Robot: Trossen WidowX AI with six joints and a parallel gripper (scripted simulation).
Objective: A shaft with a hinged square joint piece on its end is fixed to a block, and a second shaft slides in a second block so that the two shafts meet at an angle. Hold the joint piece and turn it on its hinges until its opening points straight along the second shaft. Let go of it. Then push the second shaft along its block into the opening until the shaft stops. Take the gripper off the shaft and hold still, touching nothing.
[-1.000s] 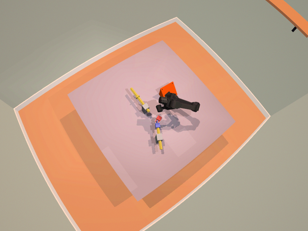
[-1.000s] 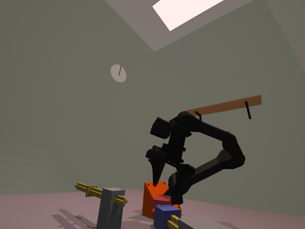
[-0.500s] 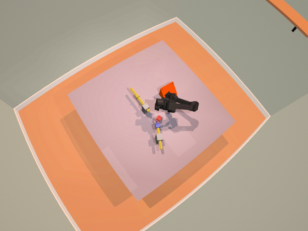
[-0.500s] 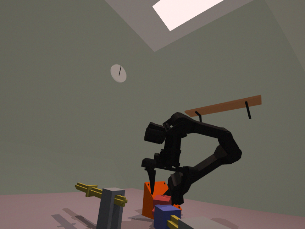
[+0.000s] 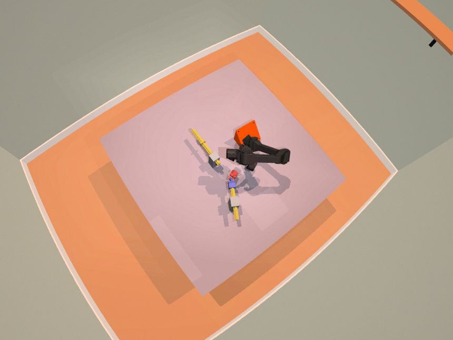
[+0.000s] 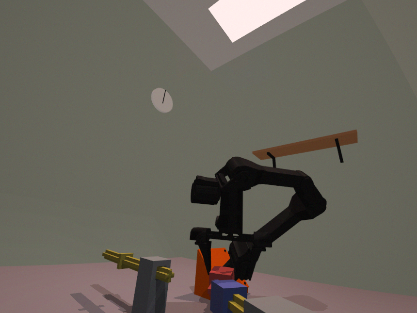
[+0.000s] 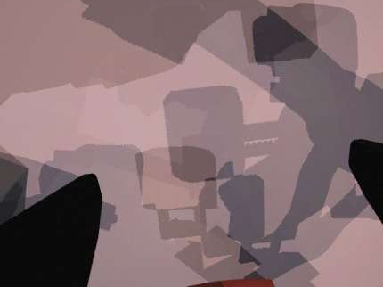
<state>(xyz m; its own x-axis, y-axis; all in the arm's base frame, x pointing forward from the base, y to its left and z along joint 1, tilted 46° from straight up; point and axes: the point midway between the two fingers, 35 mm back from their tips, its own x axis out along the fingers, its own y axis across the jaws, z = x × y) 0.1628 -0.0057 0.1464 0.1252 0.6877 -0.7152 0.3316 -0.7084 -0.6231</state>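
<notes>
The red square joint piece (image 5: 233,174) (image 6: 221,274) sits on a blue hinge piece (image 5: 232,184) (image 6: 226,292) at the end of the fixed yellow shaft (image 5: 233,193) (image 6: 237,303), which runs through a grey block (image 5: 235,203) (image 6: 274,304). The second yellow shaft (image 5: 202,142) (image 6: 128,261) rests in another grey block (image 5: 214,157) (image 6: 152,282), its tip well short of the joint piece. My gripper (image 5: 238,163) (image 6: 226,274) (image 7: 231,170) is open and empty. It points down with its fingers straddling the space just above the joint piece, which shows at the bottom edge of the wrist view.
The arm's orange base (image 5: 247,131) (image 6: 217,261) stands just behind the joint piece. Everything sits on a pink tabletop above an orange floor with a pale skirting (image 5: 332,90). A shelf (image 6: 306,145) hangs on the far wall.
</notes>
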